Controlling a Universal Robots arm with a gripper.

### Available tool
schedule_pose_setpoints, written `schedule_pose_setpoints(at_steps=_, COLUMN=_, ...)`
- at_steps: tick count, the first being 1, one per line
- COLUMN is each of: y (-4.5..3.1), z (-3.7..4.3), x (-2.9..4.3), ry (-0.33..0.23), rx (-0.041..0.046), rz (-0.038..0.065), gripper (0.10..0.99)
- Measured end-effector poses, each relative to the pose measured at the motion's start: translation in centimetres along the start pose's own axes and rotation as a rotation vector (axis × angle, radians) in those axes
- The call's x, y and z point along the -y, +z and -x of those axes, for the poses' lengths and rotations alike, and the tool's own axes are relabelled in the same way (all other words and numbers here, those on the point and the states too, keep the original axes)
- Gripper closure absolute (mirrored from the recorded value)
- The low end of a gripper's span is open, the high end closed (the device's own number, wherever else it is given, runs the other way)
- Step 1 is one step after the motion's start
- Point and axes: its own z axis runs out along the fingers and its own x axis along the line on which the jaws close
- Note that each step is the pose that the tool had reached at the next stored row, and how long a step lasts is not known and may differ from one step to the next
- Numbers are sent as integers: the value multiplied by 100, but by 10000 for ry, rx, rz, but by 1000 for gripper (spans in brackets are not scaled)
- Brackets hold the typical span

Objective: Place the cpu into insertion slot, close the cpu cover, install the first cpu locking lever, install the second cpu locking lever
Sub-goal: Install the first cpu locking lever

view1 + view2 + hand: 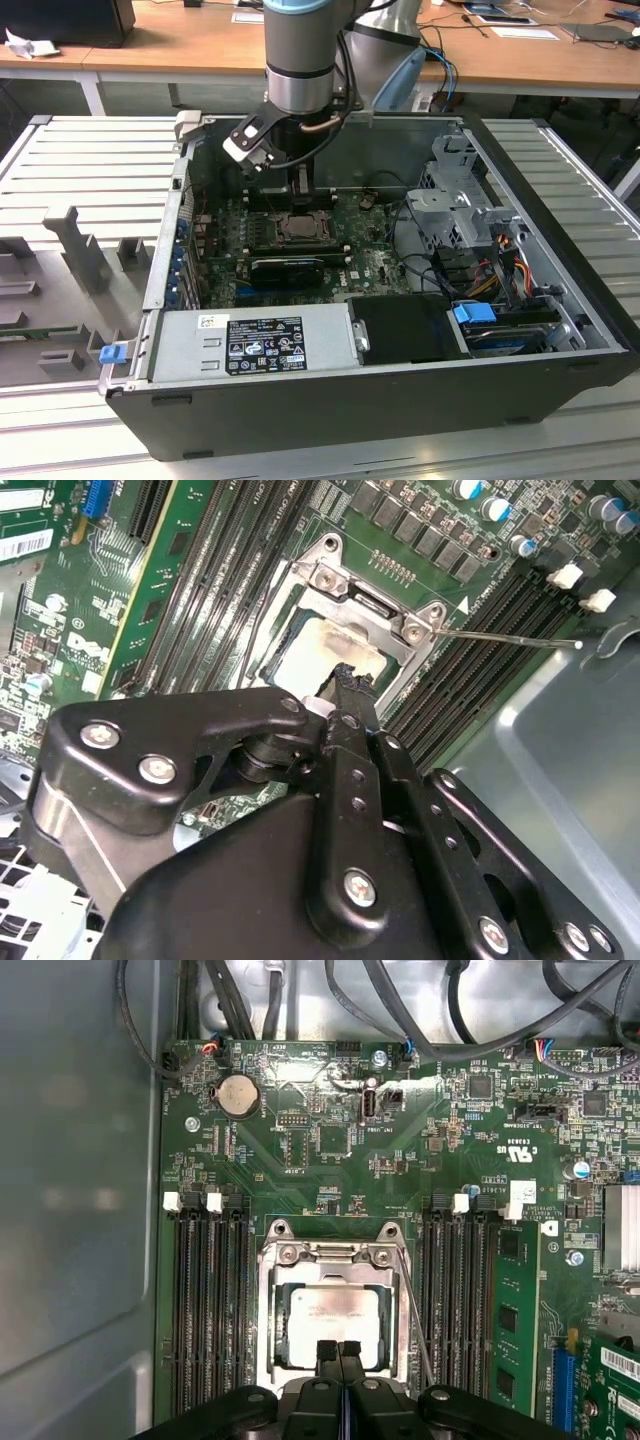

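Observation:
The cpu [330, 1312], with a dull silver top, lies flat in the insertion slot [300, 227] on the green motherboard. Around it lies the cpu cover [330, 1254], a metal frame whose window shows the chip. A thin locking lever [416, 1320] runs along one side of the socket, and in the second wrist view this lever [510, 636] juts out free over the memory slots. My gripper [340, 1348] hangs just above the chip's near edge with its black fingers pressed together and nothing between them. The gripper [345, 676] and chip [315, 650] also show in the second wrist view.
Black memory slots [205, 1300] flank the socket on both sides. A green card [515, 1310] stands beside them. In the exterior view a black ribbed block [287, 268], a power supply [250, 342], a drive cage [455, 215] and cables [505, 260] crowd the open case.

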Motion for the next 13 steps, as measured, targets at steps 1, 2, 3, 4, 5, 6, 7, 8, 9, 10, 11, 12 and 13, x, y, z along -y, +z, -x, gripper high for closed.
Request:
schedule_pose_setpoints(at_steps=1, y=-6, z=0, x=0, ry=0, rx=0, rz=0, gripper=980)
schedule_pose_setpoints(at_steps=2, y=-13, z=0, x=-1, ry=0, rx=0, rz=0, gripper=980)
schedule_pose_setpoints(at_steps=3, y=-26, z=0, x=-1, ry=0, rx=0, rz=1, gripper=980)
schedule_pose_setpoints(at_steps=4, y=-39, z=-1, x=-1, ry=0, rx=0, rz=0, gripper=980)
schedule_pose_setpoints(at_steps=5, y=-46, z=-1, x=-2, ry=0, rx=-1, rz=1, gripper=980)
schedule_pose_setpoints(at_steps=6, y=-53, z=-1, x=-2, ry=0, rx=0, rz=0, gripper=980)
schedule_pose_setpoints(at_steps=7, y=-62, z=-1, x=-2, ry=0, rx=0, rz=0, gripper=980)
schedule_pose_setpoints(at_steps=8, y=-65, z=0, x=0, ry=-1, rx=-2, rz=1, gripper=980)
schedule_pose_setpoints(at_steps=9, y=-73, z=0, x=0, ry=-1, rx=-1, rz=0, gripper=980)
schedule_pose_setpoints(at_steps=10, y=-86, z=-1, x=-1, ry=-1, rx=-2, rz=0, gripper=980)
schedule_pose_setpoints(at_steps=11, y=-93, z=-1, x=-1, ry=-1, rx=-2, rz=0, gripper=980)
schedule_pose_setpoints(at_steps=12, y=-102, z=-1, x=-1, ry=0, rx=-2, rz=1, gripper=980)
schedule_pose_setpoints(at_steps=13, y=-119, z=-1, x=-1, ry=0, rx=-1, rz=0, gripper=980)
